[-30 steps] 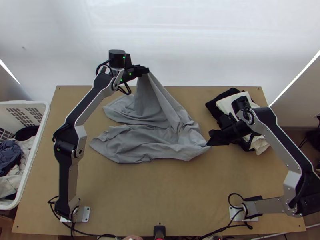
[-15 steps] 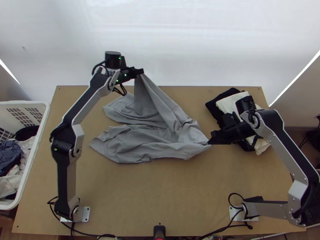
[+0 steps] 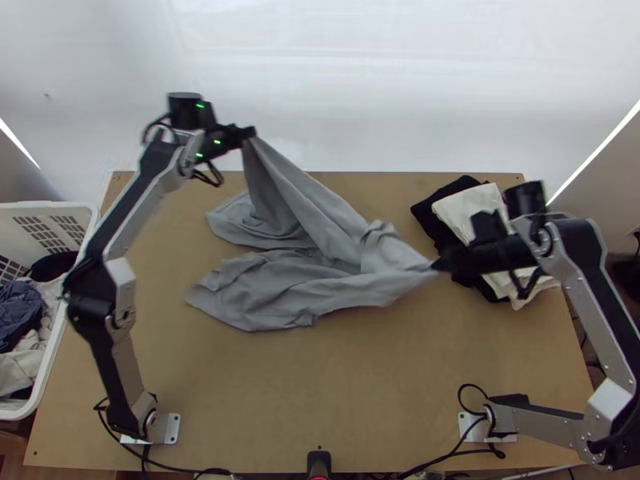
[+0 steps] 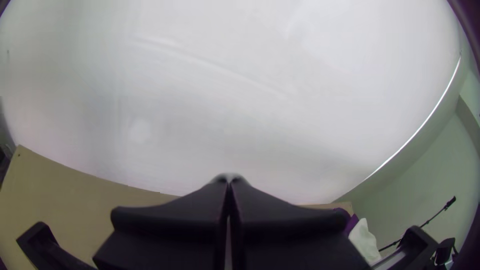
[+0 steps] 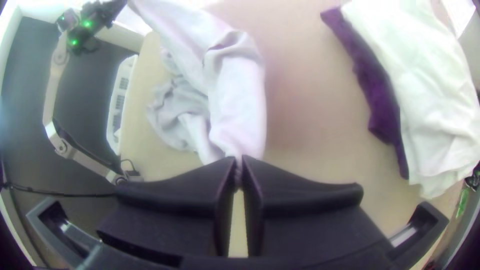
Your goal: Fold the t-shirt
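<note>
Cloth and arms: since the earlier frame, the left end effector (image 3: 250,133) has swung farther out to the left and the right end effector (image 3: 440,265) farther right, drawing the grey T-shirt (image 3: 296,280) with them.
Left grip: the left end effector (image 4: 230,182) has its two fingers pressed together at the tips, pinching a raised part of the T-shirt above the tabletop (image 3: 320,384).
Right grip: the right end effector (image 5: 238,162) is closed on the T-shirt's opposite end, cloth caught between the tips.
T-shirt: bunched and creased between the end effectors, sloping down from the left one; loose folds lie on the tabletop, below the left one and nearer the bases.
White garment (image 3: 464,206): beside the right end effector, on a black garment (image 3: 428,212).
Basket (image 3: 48,206): left of the left end effector, holding clothes.
</note>
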Robot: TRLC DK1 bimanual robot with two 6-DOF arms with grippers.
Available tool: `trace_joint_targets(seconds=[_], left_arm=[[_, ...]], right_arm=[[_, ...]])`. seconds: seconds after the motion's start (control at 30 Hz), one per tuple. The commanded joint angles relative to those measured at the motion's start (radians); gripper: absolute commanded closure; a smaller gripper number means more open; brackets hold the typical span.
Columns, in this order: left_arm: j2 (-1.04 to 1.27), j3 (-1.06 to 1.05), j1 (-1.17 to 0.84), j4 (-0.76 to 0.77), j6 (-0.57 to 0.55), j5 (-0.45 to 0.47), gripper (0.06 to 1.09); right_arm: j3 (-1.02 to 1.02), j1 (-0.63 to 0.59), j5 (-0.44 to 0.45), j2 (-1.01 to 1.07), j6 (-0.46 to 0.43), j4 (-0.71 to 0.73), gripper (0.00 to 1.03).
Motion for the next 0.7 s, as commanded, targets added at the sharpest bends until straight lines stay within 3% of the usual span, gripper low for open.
trace_joint_targets(seconds=[0.0,0.27,0.67], left_arm=[[-0.214,-0.05,0.104,-0.045,-0.013,0.008,1.05],[-0.499,-0.115,0.316,-0.104,-0.021,0.047,1.05],[-0.809,-0.23,0.541,-0.19,-0.056,0.143,1.05]], right_arm=[[0.219,-0.076,0.0,-0.013,0.033,0.008,1.0],[0.478,-0.122,0.0,0.009,0.104,0.034,1.0],[0.711,-0.142,-0.031,-0.005,0.177,0.034,1.0]])
